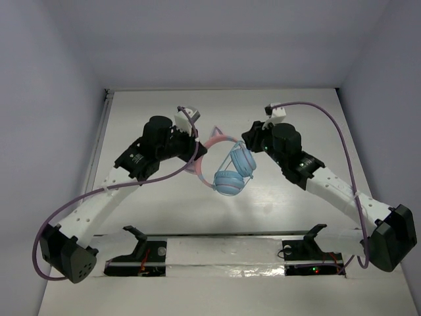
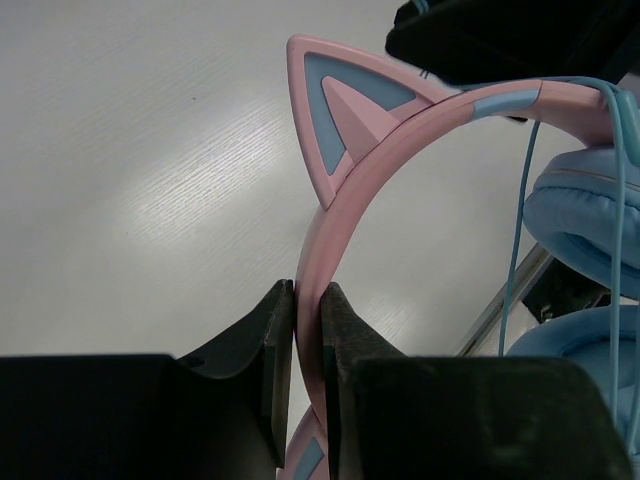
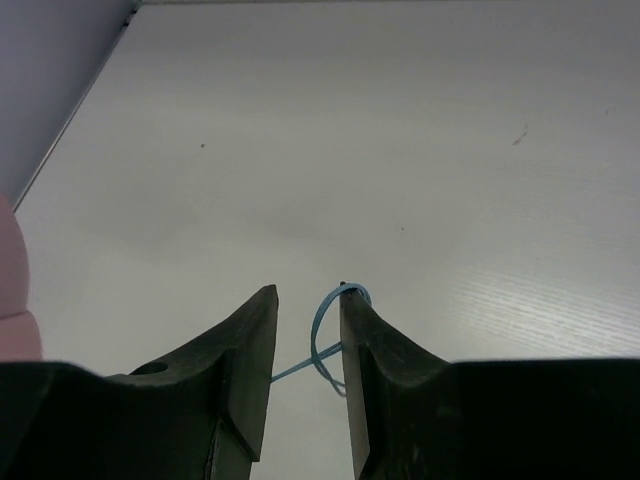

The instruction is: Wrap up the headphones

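Closest to the lens, a long white and metal rail [image 1: 223, 235] runs along the near edge of the matte white table [image 1: 309, 125], carrying two small black cradles. On the far left a pale lilac-grey side wall [image 1: 39, 99] rises from the tabletop, and a thin metal strip [image 1: 102, 135] lines the join. A thick purple cable [image 1: 151, 179] loops along my left arm.

My left gripper [image 2: 308, 295] is clenched on the small pink and light blue cat-ear headphones [image 1: 230, 172]. Its two black fingers [image 2: 265, 350] press either side of the curved pink plastic headband [image 2: 335, 215], just below one pointed pink ear with a blue inset [image 2: 345, 115]. Up close the surface under it shows a fine streaked grain and a soft patch of glare. The headphones hang in the middle of the table between my two wrists, the round padded light blue ear cups [image 1: 229, 182] lowest and tilted toward the near edge.

My right gripper [image 3: 308, 295] stands parted, gripping nothing. A small loop of the thin light blue cord [image 3: 316, 335] sits loose in the gap, close to the inner face of the right-hand finger; whether it touches I cannot tell. Bare white tabletop with a few dark specks lies beyond. A second purple cable [image 1: 345, 138] arches over my right arm, and the right wall [image 1: 395, 79] closes the room in the same pale lilac-grey.
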Available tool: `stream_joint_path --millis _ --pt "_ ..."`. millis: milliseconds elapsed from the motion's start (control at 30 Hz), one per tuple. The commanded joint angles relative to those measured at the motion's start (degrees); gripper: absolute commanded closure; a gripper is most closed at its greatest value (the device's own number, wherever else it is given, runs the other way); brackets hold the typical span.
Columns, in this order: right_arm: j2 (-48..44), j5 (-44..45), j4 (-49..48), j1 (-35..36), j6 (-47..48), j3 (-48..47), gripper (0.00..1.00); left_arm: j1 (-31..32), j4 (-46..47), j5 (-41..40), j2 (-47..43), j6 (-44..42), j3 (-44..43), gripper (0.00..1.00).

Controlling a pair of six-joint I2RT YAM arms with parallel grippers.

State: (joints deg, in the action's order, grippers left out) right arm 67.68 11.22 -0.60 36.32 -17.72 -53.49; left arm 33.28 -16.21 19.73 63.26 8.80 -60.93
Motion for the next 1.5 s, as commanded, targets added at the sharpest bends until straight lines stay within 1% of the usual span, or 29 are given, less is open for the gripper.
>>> stream_joint_path --millis 0,33,167,233,267,300,400,500,533,600,633,667,700,733,767,800,833,867,900,967,1067,1133,1233,1300,1333,1400,1467 --pt "-0.09 -1.73 -6.85 -1.25 -3.63 3.29 0.62 -2.24 7.77 6.81 0.01 4.65 -4.90 1.00" --pt "-0.09 -1.91 -7.65 -1.77 -5.21 4.27 0.56 -2.95 7.68 7.17 0.28 5.52 -5.25 1.00" --pt "-1.58 -2.16 -12.92 -3.09 -10.66 9.80 0.45 -6.90 7.07 7.52 1.68 8.25 -7.10 1.00" --pt "-2.46 -4.35 -15.21 -3.62 -12.51 12.35 0.45 -9.88 8.37 9.53 2.56 9.83 -7.10 1.00" --pt "-2.55 -5.33 -15.48 -3.62 -12.87 12.71 0.43 -10.59 9.34 10.67 2.57 11.23 -6.84 1.00" --pt "-2.12 -6.29 -15.22 -3.62 -12.70 12.71 0.42 -10.60 10.13 12.25 3.00 11.85 -6.66 1.00" --pt "0.69 -6.47 -14.95 -3.62 -13.83 12.62 0.42 -10.60 11.72 12.44 3.71 13.52 -7.36 1.00" --pt "0.62 -8.67 -18.19 -3.62 -15.07 14.64 0.43 -10.60 10.85 11.31 5.28 13.62 -10.07 1.00" --pt "0.18 -9.89 -19.16 -3.62 -14.29 15.26 0.45 -10.60 9.63 10.69 5.64 13.44 -10.87 1.00" --pt "-1.49 -10.78 -21.45 -3.62 -12.88 16.40 0.52 -10.60 7.78 7.97 6.43 12.22 -13.51 1.00" --pt "-2.11 -12.87 -22.50 -3.62 -12.00 16.84 0.62 -10.60 5.51 6.74 6.78 11.95 -14.47 1.00" --pt "-2.81 -13.07 -23.47 -3.62 -10.51 17.54 0.89 -11.12 4.70 6.03 6.96 11.60 -15.18 1.00" --pt "-3.34 -12.55 -25.31 -3.62 -9.80 18.85 1.00 -11.13 3.91 4.11 7.22 11.33 -16.58 1.00" --pt "-4.04 -12.19 -26.46 -3.62 -9.01 19.39 1.00 -11.13 2.60 3.40 7.31 11.07 -17.12 1.00" --pt "-4.13 -12.63 -27.60 -3.62 -6.31 19.92 1.00 -11.13 2.15 2.95 7.40 10.89 -17.56 1.00" --pt "-3.96 -13.06 -28.83 -3.62 -5.15 20.18 0.98 -11.13 1.88 2.34 7.40 10.80 -18.34 1.00" --pt "-3.70 -14.37 -28.84 -3.62 -4.01 19.84 0.89 -11.13 1.18 2.25 7.40 10.80 -18.70 1.00" --pt "-2.74 -15.34 -28.93 -3.62 -1.64 19.66 0.61 -11.13 1.00 2.25 7.40 10.72 -19.05 1.00" --pt "-2.12 -16.05 -29.89 -3.62 -0.84 19.48 0.49 -11.13 0.83 2.16 7.57 10.63 -19.75 1.00" --pt "-0.02 -16.32 -30.07 -3.62 1.00 18.61 0.35 -11.13 0.04 2.16 7.57 10.45 -20.28 1.00" --pt "2.63 -16.85 -29.63 -3.62 3.21 15.88 0.34 -11.13 -1.28 2.42 7.57 9.92 -21.43 1.00" --pt "4.56 -20.43 -29.55 -3.62 3.74 14.65 0.33 -11.13 -1.55 3.03 7.49 9.75 -21.52 1.00" --pt "7.80 -20.01 -28.92 -3.62 4.00 11.57 0.33 -11.13 -2.16 3.30 7.31 9.40 -21.87 1.00" --pt "10.61 -24.90 -30.42 -3.62 2.96 10.09 0.33 -11.13 -2.60 3.65 7.22 9.13 -21.95 1.00" --pt "10.63 -24.93 -30.60 -3.62 2.95 9.38 0.33 -11.13 -2.60 3.65 7.14 9.13 -21.87 1.00" --pt "14.13 -29.75 -32.00 -3.62 0.76 8.50 0.33 -11.13 -2.78 3.65 7.05 9.04 -21.60 1.00" --pt "17.12 -34.84 -35.86 -3.62 -2.30 8.41 0.32 -11.13 -2.78 3.48 7.05 8.96 -21.43 1.00"
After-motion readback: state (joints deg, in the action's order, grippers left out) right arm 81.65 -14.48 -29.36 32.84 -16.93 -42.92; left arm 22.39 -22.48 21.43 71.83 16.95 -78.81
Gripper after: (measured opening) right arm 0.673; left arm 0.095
